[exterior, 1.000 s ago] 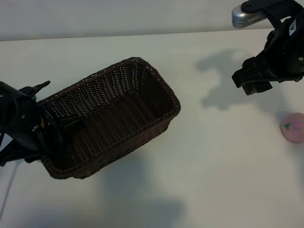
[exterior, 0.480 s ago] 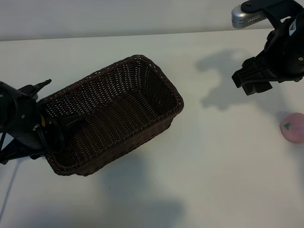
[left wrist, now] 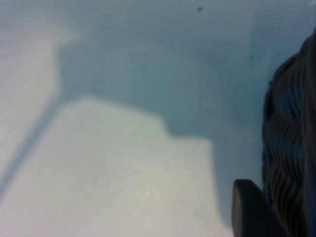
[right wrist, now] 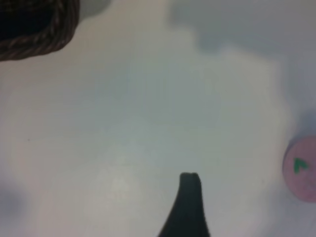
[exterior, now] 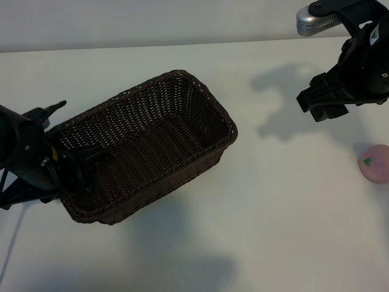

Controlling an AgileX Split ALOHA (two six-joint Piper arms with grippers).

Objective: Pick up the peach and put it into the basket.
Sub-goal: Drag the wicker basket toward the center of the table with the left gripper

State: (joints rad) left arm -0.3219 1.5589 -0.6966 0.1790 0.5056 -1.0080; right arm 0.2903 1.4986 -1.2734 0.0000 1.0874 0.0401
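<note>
The dark brown wicker basket (exterior: 179, 179) lies left of centre on the white table. My left gripper (exterior: 68, 171) straddles the braided rim at the basket's left end, one finger inside and the rest outside, shut on it. In the left wrist view a black finger (left wrist: 249, 211) presses beside the woven wall of the basket (left wrist: 291, 148). The pale-pink peach (exterior: 375, 163) with its green mark rests at the table's right edge. My right gripper (exterior: 323, 106) hangs open above the table, up and to the left of the peach (right wrist: 302, 169), holding nothing.
White table (exterior: 273, 231) with open surface between the basket and the peach. A corner of the basket (right wrist: 34, 29) shows in the right wrist view, far from the right gripper's finger (right wrist: 190, 197). Arm shadows fall on the table.
The left gripper's jaws have narrowed on the basket's rim, and the basket has shifted and turned slightly to the right. The right arm and the peach have not moved.
</note>
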